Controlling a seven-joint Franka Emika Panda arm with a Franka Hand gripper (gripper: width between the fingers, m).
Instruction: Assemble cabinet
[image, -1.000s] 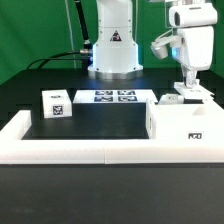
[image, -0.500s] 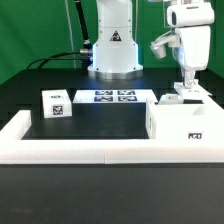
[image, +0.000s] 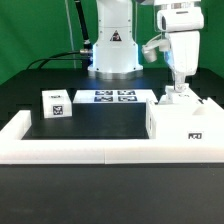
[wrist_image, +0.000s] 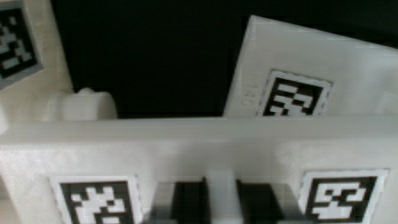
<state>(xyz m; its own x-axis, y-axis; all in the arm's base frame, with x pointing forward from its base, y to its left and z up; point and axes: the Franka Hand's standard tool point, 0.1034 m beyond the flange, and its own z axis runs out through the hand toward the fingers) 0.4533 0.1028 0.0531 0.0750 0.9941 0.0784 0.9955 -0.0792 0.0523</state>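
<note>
The cabinet (image: 182, 122) — a white, boxy body of rigid panels marked with small black-and-white square tags — is seen close to the table's front corner on the exterior view's right, set against the long low white border rail (image: 70, 150). The two-finger gripper (image: 178, 90) is at its rear top edge, fingers pointing down. They are nearly closed, with a thin white upright wall gripped between them. The body is judged light, stiff and smooth, so it is likely to slide on the black table (image: 100, 120) when pushed, and a hold across one thin upright wall is judged safer than one across the whole box. The layout is given by the exterior view alone: a small white tagged block (image: 55, 103) lies toward the opposite side edge, and the marker board (image: 107, 97) toward the rear edge. Only the wrist view shows the cabinet's tagged faces close up — with the dark finger pads between them, though blurred.
</note>
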